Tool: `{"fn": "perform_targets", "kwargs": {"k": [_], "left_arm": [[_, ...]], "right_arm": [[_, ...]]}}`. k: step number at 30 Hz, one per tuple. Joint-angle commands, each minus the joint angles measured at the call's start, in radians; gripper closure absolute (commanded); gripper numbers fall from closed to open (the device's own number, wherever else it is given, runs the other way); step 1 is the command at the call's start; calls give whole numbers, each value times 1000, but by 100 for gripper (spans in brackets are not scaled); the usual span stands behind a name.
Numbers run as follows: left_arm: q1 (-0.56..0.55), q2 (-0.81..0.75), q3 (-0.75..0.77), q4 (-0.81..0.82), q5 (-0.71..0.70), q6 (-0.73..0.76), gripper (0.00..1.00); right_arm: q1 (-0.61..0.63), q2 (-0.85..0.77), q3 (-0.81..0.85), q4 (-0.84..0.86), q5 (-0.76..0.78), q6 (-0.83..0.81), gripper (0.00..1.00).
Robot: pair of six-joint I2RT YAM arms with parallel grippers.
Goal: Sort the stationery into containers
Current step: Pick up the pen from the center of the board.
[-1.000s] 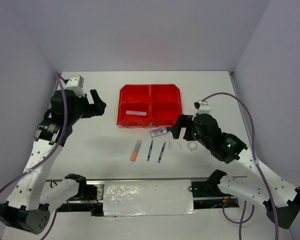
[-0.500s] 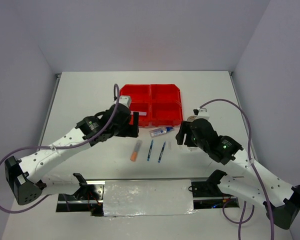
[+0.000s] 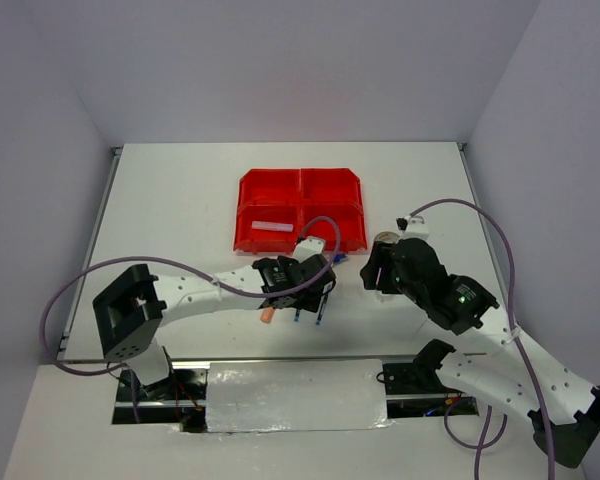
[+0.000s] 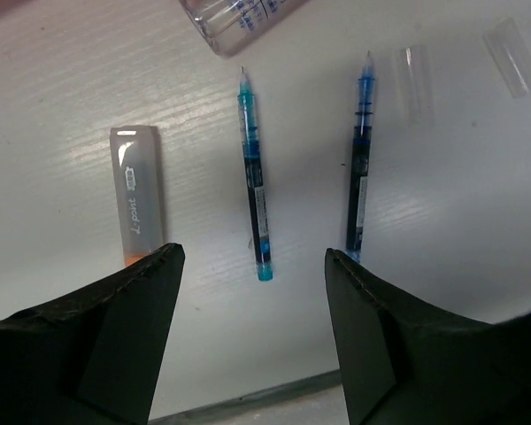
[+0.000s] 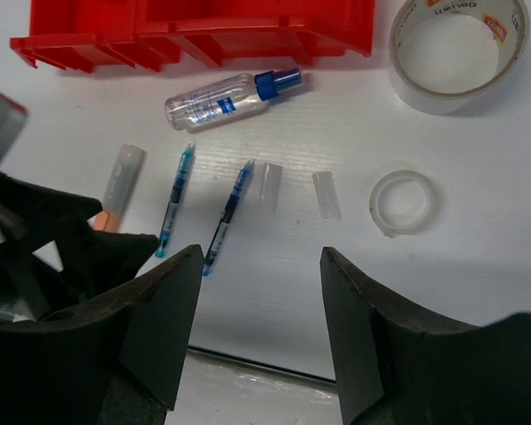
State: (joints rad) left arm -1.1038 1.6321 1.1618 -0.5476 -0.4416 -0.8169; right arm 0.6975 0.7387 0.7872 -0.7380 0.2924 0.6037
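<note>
Left gripper (image 4: 252,256) swung from bins (image 3: 302,190) to teal pen (image 4: 254,177); jaws wide astride it, grasp likely next. Right gripper (image 5: 261,254) wide, empty.

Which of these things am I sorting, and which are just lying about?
Job: red bins, orange highlighter, two blue pens, blue-capped glue tube, large tape roll, small tape roll.
Lying about: two clear caps, crinkled sheet at near edge.

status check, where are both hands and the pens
Left hand open, over the blue pen next to the highlighter. Right hand open, holding nothing. Both pens on the table, outside the red bins.
</note>
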Motion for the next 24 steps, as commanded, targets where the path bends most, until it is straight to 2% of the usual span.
{"fn": "perform_targets", "kwargs": {"k": [1, 2, 6, 10, 14, 16, 24], "left_arm": [[2, 41, 9, 74, -51, -11, 23], [4, 57, 13, 74, -52, -11, 23], [5, 112, 36, 71, -49, -14, 35], [22, 126, 4, 109, -31, -5, 36], [48, 135, -31, 155, 13, 7, 43], [53, 144, -33, 164, 26, 15, 54], [58, 198, -42, 181, 72, 18, 53]], "right_arm": [[-4, -48, 32, -23, -15, -24, 37], [-6, -53, 32, -26, -16, -25, 37], [-6, -61, 43, -38, -25, -35, 37], [-4, -79, 46, -31, -42, -44, 37], [-6, -81, 43, -17, -62, -50, 37], [-6, -79, 40, -8, -67, -50, 37], [-7, -67, 41, 11, -84, -50, 38]]}}
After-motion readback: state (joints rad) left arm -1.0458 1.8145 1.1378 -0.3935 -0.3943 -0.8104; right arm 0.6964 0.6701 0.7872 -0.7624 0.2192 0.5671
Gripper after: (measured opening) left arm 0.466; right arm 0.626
